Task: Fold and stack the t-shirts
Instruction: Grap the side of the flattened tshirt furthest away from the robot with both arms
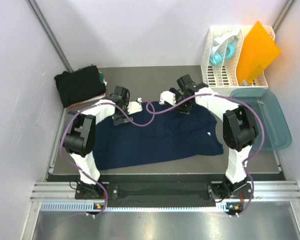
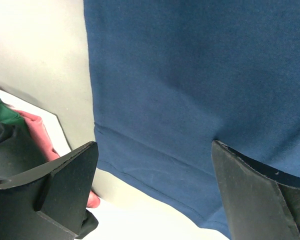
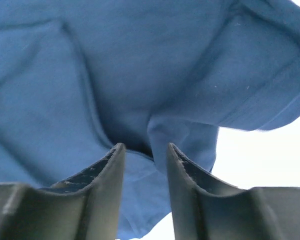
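Note:
A navy blue t-shirt lies spread across the middle of the table, its small white neck label at the right. My left gripper hangs over the shirt's far left edge. In the left wrist view my left gripper is wide open, with the navy hem below and nothing between the fingers. My right gripper is at the shirt's far edge. Seen from its wrist, my right gripper has its jaws apart, and a bunched fold of navy cloth lies just past the tips, not pinched. A pile of black and green t-shirts sits at the back left.
A white slotted rack holding an orange folder stands at the back right. A teal plastic tub sits in front of the rack. The left wrist view shows green, pink and black cloth beside the left finger.

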You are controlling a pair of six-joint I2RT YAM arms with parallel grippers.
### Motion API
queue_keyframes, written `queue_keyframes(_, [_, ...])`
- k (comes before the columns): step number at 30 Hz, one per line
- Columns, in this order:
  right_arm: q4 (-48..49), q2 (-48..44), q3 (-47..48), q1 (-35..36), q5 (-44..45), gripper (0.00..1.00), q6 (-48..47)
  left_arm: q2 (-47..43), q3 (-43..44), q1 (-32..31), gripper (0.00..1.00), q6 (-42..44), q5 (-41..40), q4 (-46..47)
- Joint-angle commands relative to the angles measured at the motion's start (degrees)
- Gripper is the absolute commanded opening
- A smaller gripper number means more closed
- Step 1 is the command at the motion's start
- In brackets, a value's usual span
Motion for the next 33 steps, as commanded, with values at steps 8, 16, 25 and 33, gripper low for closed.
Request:
queue_keyframes(8, [0.59,-3.62,6.99,-4.14,-6.78,0.57,9.94,-1.74,0.86,-0.19,0.99,1.74,0.01,2.18])
queue_keyframes(16, [-5.80,5.78,28.61,-13.82,-16.45,0.63,17.90,-2.79,1.04,-0.19,0.99,2.79,-0.43,1.30])
queue_keyframes(25, [-10.56,15.10,30.74,-14.44,-18.22,0.64,12.62,-3.32,1.83,-0.71,0.99,2.62,-1.57,-0.80])
queue_keyframes(33, [2.88,15.55,23.97,-12.95,-12.78,0.57,18.51,-3.93,2.27,-1.59,0.99,2.35,-2.54,-1.95])
